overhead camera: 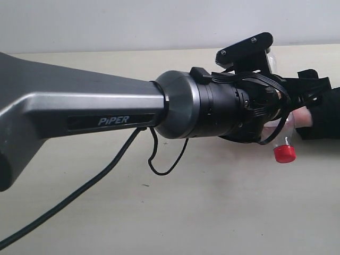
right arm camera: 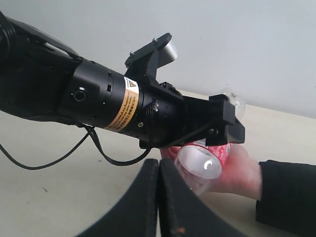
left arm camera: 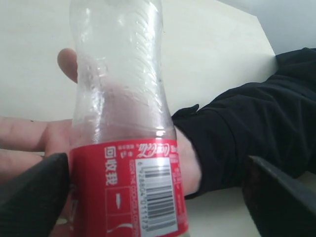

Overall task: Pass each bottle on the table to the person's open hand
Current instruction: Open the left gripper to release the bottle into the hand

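Observation:
A small clear bottle point(left arm camera: 123, 98) with a red label lies across the person's open hand point(left arm camera: 29, 136), and its red cap point(overhead camera: 285, 154) points toward the table's front. My left gripper point(left arm camera: 153, 168) straddles it with the jaws spread. One finger point(left arm camera: 34, 192) touches the label and the other finger point(left arm camera: 281, 197) stands well clear. From the right wrist view the bottle's base point(right arm camera: 200, 165) sticks out beyond the palm point(right arm camera: 242, 170) under the left gripper point(right arm camera: 227, 121). My right gripper point(right arm camera: 159, 165) is shut and empty, a short way from the hand. No other bottle shows.
The left arm point(overhead camera: 106, 111) stretches across the pale beige table point(overhead camera: 212, 212), trailing a black cable point(overhead camera: 79, 191). The person's black sleeve point(left arm camera: 247, 123) enters over the table's right edge. A white wall point(overhead camera: 159, 21) stands behind.

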You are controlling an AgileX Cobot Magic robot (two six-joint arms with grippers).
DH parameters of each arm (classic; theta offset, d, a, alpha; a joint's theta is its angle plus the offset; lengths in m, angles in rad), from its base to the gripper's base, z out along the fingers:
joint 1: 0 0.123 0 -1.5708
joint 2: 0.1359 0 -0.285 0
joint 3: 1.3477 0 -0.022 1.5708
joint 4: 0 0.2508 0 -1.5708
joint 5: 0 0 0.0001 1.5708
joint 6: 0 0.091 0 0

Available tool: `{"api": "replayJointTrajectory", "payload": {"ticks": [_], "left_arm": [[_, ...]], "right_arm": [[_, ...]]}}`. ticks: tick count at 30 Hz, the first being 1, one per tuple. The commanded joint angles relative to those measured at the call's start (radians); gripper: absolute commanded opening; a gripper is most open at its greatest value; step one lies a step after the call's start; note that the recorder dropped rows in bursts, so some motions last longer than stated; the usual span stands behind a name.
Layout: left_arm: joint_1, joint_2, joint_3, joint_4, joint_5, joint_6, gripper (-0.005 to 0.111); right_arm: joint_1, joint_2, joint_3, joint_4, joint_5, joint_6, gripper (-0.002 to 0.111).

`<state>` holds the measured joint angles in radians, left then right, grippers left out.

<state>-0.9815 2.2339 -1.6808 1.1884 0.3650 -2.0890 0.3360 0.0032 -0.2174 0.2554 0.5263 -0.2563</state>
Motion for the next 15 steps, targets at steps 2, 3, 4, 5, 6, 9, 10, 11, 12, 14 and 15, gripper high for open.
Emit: {"api": "replayJointTrajectory", "payload": {"ticks": [2, 3, 4, 5, 6, 9, 10, 11, 12, 14, 15], "left_arm": [[0.004, -0.028, -0.005, -0.019, 0.023, 0.058, 0.09], [0.004, -0.03, -0.005, -0.026, 0.03, 0.065, 0.09], [0.004, -0.034, -0.005, -0.033, 0.037, 0.077, 0.09], [0.004, -0.036, -0.005, -0.044, 0.044, 0.091, 0.09], [0.004, -0.036, -0.005, -0.055, 0.052, 0.106, 0.09], [0.004, -0.04, -0.005, -0.092, 0.079, 0.136, 0.09], [0.004, -0.043, -0.005, -0.105, 0.084, 0.154, 0.09], [0.004, -0.046, -0.005, -0.115, 0.084, 0.171, 0.09], [0.004, -0.051, -0.005, -0.127, 0.084, 0.19, 0.09], [0.004, -0.067, -0.005, -0.16, 0.086, 0.235, 0.09], [0.004, -0.079, -0.005, -0.173, 0.086, 0.262, 0.09]], "right_arm": [[0.001, -0.003, 0.001, 0.002, -0.02, -0.004, 0.0], [0.001, -0.003, 0.001, 0.002, -0.02, -0.004, 0.0], [0.001, -0.003, 0.001, 0.002, -0.02, -0.004, 0.0], [0.001, -0.003, 0.001, 0.002, -0.02, -0.004, 0.0], [0.001, -0.003, 0.001, 0.002, -0.02, -0.004, 0.0], [0.001, -0.003, 0.001, 0.002, -0.02, -0.004, 0.0], [0.001, -0.003, 0.001, 0.002, -0.02, -0.004, 0.0], [0.001, -0.003, 0.001, 0.002, -0.02, -0.004, 0.0], [0.001, -0.003, 0.001, 0.002, -0.02, -0.004, 0.0], [0.001, -0.003, 0.001, 0.002, -0.02, -0.004, 0.0], [0.001, -0.003, 0.001, 0.002, -0.02, -0.004, 0.0]]}}
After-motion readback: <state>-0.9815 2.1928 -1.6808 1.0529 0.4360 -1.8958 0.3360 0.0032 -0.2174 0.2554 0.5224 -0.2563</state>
